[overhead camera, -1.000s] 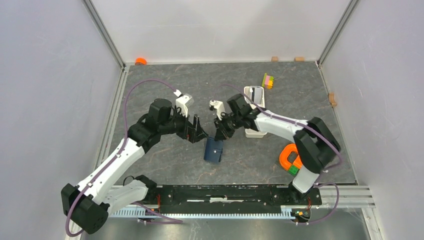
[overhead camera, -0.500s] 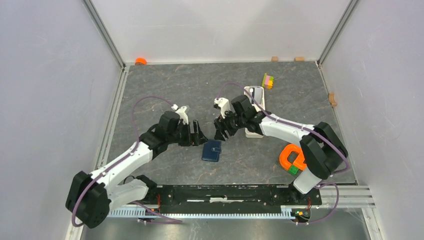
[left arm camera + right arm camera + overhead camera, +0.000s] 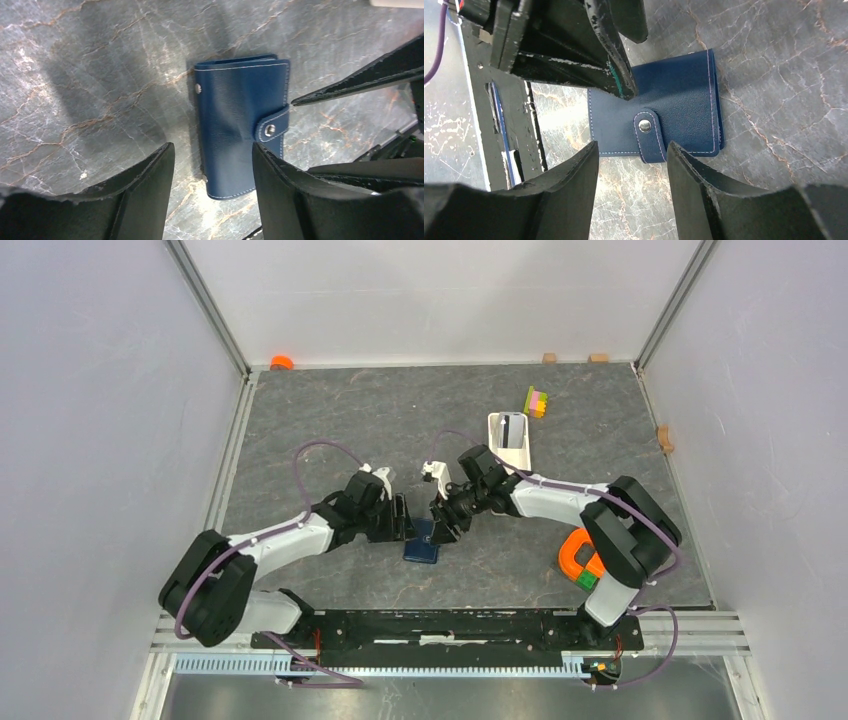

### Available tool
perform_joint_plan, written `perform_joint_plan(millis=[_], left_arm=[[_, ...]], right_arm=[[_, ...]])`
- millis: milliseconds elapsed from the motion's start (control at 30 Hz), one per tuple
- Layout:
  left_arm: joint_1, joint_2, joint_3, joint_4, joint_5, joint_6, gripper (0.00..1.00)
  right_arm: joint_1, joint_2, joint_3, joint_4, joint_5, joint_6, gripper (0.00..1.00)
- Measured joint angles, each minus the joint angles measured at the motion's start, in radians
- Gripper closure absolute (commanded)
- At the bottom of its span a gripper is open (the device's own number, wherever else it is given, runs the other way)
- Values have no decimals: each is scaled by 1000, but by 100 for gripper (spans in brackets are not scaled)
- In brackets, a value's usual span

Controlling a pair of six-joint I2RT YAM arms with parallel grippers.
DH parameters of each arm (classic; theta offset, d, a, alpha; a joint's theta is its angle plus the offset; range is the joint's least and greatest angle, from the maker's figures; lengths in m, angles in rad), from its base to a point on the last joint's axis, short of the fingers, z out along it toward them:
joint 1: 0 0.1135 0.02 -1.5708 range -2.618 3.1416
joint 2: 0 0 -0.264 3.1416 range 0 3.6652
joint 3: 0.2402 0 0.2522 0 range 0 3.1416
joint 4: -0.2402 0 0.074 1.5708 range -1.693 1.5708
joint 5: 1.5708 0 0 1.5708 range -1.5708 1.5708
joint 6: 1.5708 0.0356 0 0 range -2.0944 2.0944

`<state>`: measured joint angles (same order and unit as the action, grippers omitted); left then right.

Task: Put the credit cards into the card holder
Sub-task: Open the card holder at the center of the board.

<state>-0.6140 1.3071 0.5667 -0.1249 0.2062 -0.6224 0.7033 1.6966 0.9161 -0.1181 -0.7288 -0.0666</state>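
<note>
- Wallet (image 3: pixel 237 120): navy, closed, snap strap fastened, flat on the desk (image 3: pixel 330 420) near its middle.
- Cards (image 3: pixel 512 428): greyish, in a white tray (image 3: pixel 510 456), 1 o'clock of the wallet, well apart.

Matt grained leather card holder (image 3: pixel 235 115) w/ metal snap (image 3: pixel 270 130).

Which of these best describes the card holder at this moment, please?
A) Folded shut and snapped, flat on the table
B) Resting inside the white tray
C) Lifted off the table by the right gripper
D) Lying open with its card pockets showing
A: both wrist views show the card holder flat on the table, its strap snapped over the cover, while the left gripper and right gripper are open, not gripping it.
</note>
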Motion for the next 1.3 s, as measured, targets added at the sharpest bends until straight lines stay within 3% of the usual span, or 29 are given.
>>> perform_joint_plan(millis=[233,467,633,933,1300], left_arm=[[-5,76,7,28,-12,1,43],[-5,150,44,73,0,6,59],[-5,164,55,66,-10,16,64],[-6,169,61,59,-16,27,74],[-17,187,76,54,-11,33,95]], right_arm=[[0,54,21,-11,-16,-37,41],[0,84,48,-3,-28,-54,40],[-1,110,56,0,-48,-53,41],[-6,135,22,89,-150,32,45],[-18,135,-34,177,-151,118,80]])
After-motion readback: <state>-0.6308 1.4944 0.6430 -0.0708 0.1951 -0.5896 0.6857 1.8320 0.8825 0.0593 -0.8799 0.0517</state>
